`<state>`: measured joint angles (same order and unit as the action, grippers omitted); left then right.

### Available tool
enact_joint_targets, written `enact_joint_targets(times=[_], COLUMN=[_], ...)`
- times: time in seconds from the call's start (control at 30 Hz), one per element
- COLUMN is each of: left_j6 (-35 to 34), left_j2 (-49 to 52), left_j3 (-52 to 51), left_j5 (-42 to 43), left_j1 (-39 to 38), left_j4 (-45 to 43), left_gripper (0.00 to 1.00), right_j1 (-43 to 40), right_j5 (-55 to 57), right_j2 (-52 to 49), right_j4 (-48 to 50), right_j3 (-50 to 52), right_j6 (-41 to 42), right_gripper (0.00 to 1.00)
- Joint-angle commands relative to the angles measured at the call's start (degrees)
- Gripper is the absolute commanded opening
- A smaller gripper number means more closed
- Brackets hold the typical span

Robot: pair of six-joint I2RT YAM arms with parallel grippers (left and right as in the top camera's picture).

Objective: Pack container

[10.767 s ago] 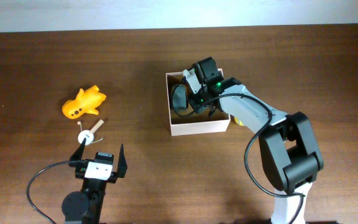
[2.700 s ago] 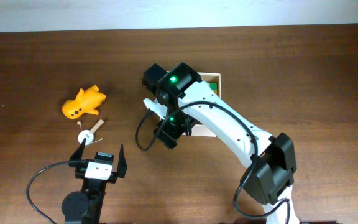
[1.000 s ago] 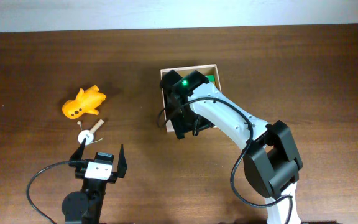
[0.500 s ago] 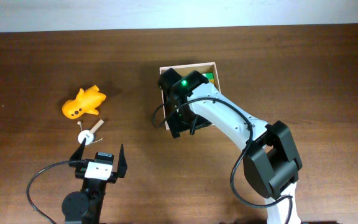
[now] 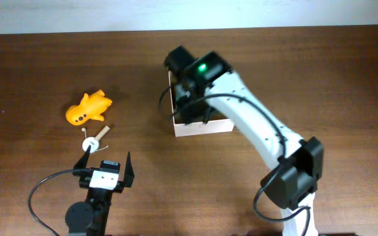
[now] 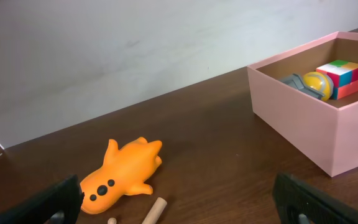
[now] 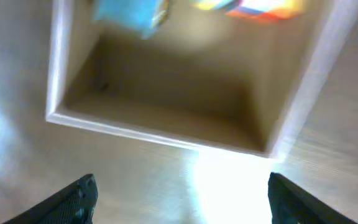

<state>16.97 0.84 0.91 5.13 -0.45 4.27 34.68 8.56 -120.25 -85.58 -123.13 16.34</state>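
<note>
The container (image 5: 202, 127), a shallow box with white walls and a tan inside, stands mid-table; the right arm covers most of it from above. In the left wrist view the container (image 6: 303, 118) holds a coloured cube (image 6: 340, 76), a yellow ball (image 6: 319, 84) and a grey piece (image 6: 294, 81). My right gripper (image 5: 184, 113) hangs open and empty over its left side. The right wrist view, blurred, looks down into the container. My left gripper (image 5: 105, 168) stands open near the front edge.
An orange animal toy (image 5: 88, 108) lies at the left, and shows again as the orange toy (image 6: 123, 173) in the left wrist view. A small wooden peg with a white disc (image 5: 96, 140) lies just ahead of the left gripper (image 6: 185, 214).
The right arm has risen and its wrist has swung toward the container's far-left corner. The container has shifted slightly to the left. The left arm and the toys have not moved.
</note>
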Motion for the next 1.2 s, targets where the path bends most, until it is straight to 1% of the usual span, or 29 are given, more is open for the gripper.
enact_joint_targets(times=[0.0,0.07,0.1,0.17,0.3,0.43,0.53,0.7,0.87,0.93,1.07,1.17], left_j6=[0.70,0.70,0.70,0.70,0.70,0.70,0.70,0.70,0.31,-1.95,-9.97,-10.47], left_j2=[-0.50,-0.50,-0.48,-0.50,-0.48,-0.48,-0.50,-0.50,-0.50,-0.50,0.74,6.32], left_j3=[-0.39,-0.39,-0.39,-0.39,-0.39,-0.39,-0.39,-0.39,-0.39,-0.37,0.81,7.04], left_j5=[-0.42,-0.42,-0.42,-0.42,-0.42,-0.42,-0.42,-0.42,-1.53,1.38,1.53,1.73], left_j1=[0.24,0.24,0.24,0.24,0.24,0.24,0.24,0.24,0.24,0.26,0.42,0.81], left_j4=[0.04,0.04,0.04,0.04,0.04,0.07,0.04,-0.20,-1.64,-3.37,-5.73,-3.74], left_gripper=[0.99,0.99,0.99,0.99,0.99,0.99,0.99,0.99,0.99,0.99,0.99,0.99], right_j1=[-6.34,-10.14,-13.05,-17.42,-28.24,-36.46,-40.81,-43.91,-44.06,-44.06,-44.06,-44.06], right_j5=[7.06,7.26,7.23,7.19,6.10,4.94,1.88,0.66,0.68,0.66,0.68,0.68], right_j2=[2.25,2.27,2.27,2.27,2.25,2.23,2.23,2.23,2.23,2.23,2.23,2.23], right_j4=[-0.79,-0.92,-0.92,-0.98,-1.81,-2.54,-2.54,-4.61,-4.66,-4.66,-4.63,-4.63], right_j3=[-4.87,-6.45,-7.02,-7.23,-7.21,-7.17,-7.17,-7.17,-7.17,-7.17,-7.17,-7.17], right_j6=[1.16,1.33,2.38,3.91,5.62,5.62,5.60,5.38,5.35,5.38,5.38,5.38], right_gripper=[0.87,0.91,0.95,1.00,0.99,0.99,0.99,0.99,0.99,0.99,0.99,0.99])
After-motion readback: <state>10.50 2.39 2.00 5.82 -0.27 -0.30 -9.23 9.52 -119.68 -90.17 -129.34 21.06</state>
